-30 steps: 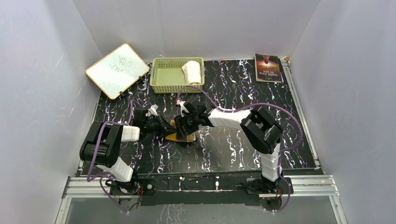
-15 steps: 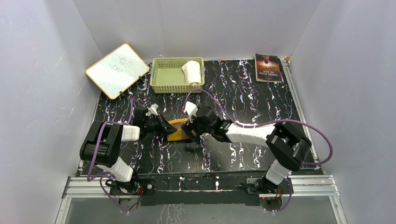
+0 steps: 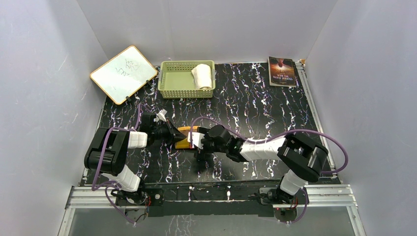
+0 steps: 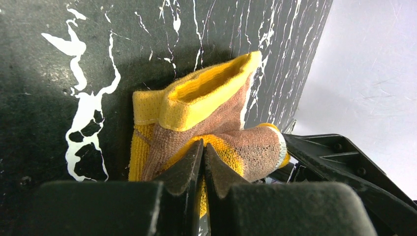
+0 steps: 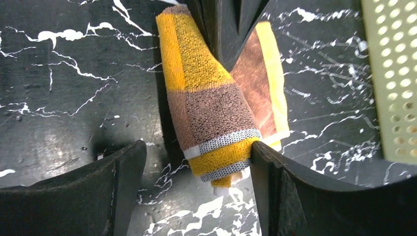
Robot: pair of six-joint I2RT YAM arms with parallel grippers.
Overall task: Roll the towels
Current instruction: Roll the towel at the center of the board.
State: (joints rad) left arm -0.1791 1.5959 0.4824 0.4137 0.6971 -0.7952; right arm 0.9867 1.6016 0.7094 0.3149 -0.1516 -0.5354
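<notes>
The brown and yellow-orange towel [image 3: 186, 137] lies partly rolled on the black marbled table, between my two grippers. It also shows in the left wrist view [image 4: 216, 123] and the right wrist view [image 5: 211, 108]. My left gripper [image 4: 203, 147] is shut on the towel's left end, pinching cloth between its tips. My right gripper [image 5: 194, 162] is open around the towel's right end, and its right finger [image 5: 268, 172] touches the roll. The white towel [image 3: 202, 75] sits rolled in the green basket [image 3: 173, 81] at the back.
A whiteboard [image 3: 124, 73] leans at the back left. A book [image 3: 282, 71] lies at the back right. The basket's wall also shows in the right wrist view [image 5: 393, 73]. Grey walls enclose the table on three sides.
My right arm has risen a little and swung toward the near side, so its gripper now comes at the towel's right end from the right. The left gripper and the towel have stayed put.
</notes>
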